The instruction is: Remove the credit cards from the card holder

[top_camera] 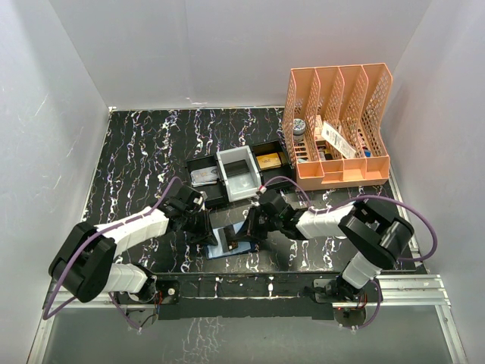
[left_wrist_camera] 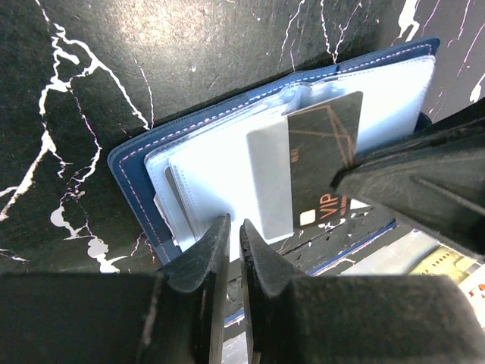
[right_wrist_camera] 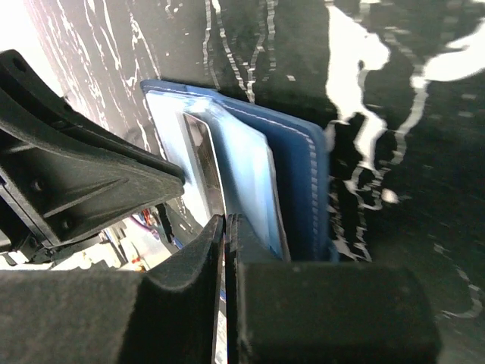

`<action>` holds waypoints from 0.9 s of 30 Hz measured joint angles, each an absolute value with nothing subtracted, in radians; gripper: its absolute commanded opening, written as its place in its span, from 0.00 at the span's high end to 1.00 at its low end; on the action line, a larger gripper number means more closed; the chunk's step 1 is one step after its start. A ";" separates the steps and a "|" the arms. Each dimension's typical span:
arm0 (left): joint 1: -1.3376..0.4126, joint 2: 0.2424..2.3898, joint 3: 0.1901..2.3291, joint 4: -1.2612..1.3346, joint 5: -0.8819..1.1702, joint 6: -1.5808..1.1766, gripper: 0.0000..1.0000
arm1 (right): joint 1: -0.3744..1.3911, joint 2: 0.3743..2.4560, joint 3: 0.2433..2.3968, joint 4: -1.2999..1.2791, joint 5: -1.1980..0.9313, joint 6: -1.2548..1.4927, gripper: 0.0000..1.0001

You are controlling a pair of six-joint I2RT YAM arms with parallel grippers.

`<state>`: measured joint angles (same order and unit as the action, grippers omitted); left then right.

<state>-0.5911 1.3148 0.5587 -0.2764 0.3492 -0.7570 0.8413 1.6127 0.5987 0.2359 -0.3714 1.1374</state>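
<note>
— What is borne by the black marbled bench [top_camera: 144,152]?
— A black tray [top_camera: 198,161] is set at mid-bench, a pale grey bin [top_camera: 227,158] is seated in it, and a tan-gold block [top_camera: 267,161] is laid in its right compartment.
— And to the right?
— A peach file rack [top_camera: 341,171] is stood just beside it, with small packets held in its slots

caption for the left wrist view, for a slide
Open card holder with a dark VIP card partly out, left gripper pinching its near edge.
</note>
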 measured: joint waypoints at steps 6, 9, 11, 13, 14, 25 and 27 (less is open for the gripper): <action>-0.591 1.317 0.566 -0.285 0.351 -0.752 0.85 | 0.804 1.588 0.565 0.227 -0.381 1.127 0.96; -0.592 1.322 0.584 -0.309 0.350 -0.746 0.75 | 0.803 1.591 0.566 0.227 -0.392 1.122 0.96; -0.593 1.322 0.605 -0.335 0.341 -0.740 0.68 | 0.803 1.594 0.567 0.227 -0.392 1.119 0.96; -0.593 1.322 0.629 -0.355 0.332 -0.738 0.64 | 0.803 1.594 0.567 0.226 -0.392 1.119 0.97; -0.593 1.322 0.641 -0.360 0.329 -0.740 0.63 | 0.803 1.594 0.567 0.226 -0.392 1.119 0.97; -0.619 1.384 0.664 -0.281 0.384 -0.752 0.76 | 0.803 1.594 0.567 0.220 -0.392 1.119 0.96; -0.629 1.419 0.661 -0.268 0.389 -0.752 0.86 | 0.803 1.594 0.567 0.221 -0.393 1.119 0.95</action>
<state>-0.6289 1.4189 0.6613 -0.2680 0.3893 -0.7517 0.8028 1.5940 0.5667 0.2207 -0.3927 1.1187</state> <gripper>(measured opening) 0.246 0.042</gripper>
